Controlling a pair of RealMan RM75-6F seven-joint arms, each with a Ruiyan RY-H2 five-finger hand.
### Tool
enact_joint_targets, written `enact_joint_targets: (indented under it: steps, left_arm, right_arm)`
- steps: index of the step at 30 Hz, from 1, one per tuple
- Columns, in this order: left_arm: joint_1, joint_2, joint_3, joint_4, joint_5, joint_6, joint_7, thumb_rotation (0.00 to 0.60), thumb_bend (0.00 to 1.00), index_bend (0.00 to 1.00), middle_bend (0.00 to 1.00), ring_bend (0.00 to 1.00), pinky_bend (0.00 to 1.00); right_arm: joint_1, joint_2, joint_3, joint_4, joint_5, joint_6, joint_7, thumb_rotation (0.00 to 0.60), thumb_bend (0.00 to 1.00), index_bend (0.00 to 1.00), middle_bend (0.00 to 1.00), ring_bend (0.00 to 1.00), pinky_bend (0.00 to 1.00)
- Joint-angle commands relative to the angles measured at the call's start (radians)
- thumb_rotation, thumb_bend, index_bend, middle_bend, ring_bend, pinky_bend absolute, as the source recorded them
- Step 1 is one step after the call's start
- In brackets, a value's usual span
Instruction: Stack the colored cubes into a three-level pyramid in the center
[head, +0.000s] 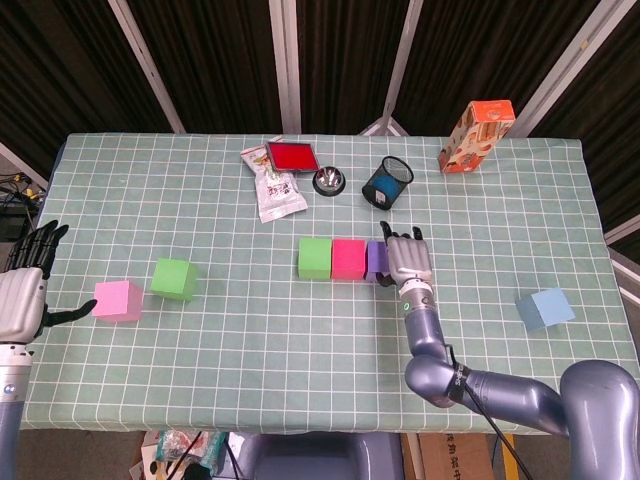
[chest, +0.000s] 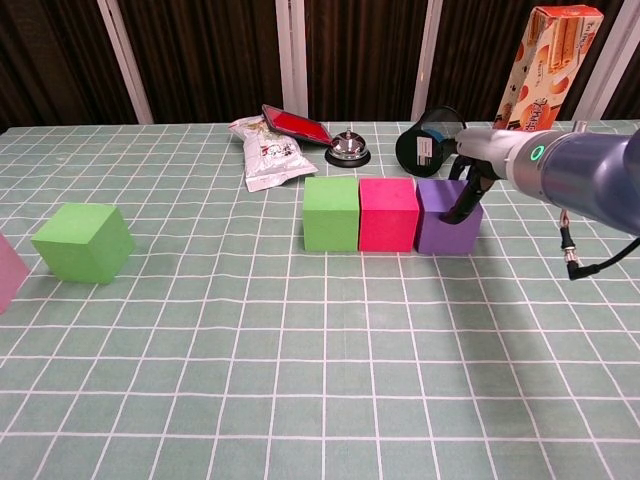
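Right hand (chest: 478, 165) fingers spread — touching purple cube (chest: 445, 218).

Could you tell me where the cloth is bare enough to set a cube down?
Bare cloth lies between the loose green cube and the cube row, and before that row. The back strip around the bell is crowded.
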Motion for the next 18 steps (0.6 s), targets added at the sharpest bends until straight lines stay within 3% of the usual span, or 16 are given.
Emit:
enact_joint_targets:
  steps: [1,18]
  left_arm:
    - [0.000,0.000,-0.001,0.001,-0.002,0.000,-0.001,0.600,0.09,0.00,0.00,0.00,0.01]
    - [0.000,0.000,0.000,0.001,0.000,-0.001,-0.003,0.600,0.09,0.00,0.00,0.00,0.01]
  right_arm:
    - [0.002,-0.002,0.000,0.000,0.001,0.000,-0.003,0.600,0.34,0.00,0.38,0.24,0.00]
    - [0.003,-0.003,0.004,0.002,0.009,0.001,-0.008,0.600,0.34,0.00,0.38,0.24,0.00]
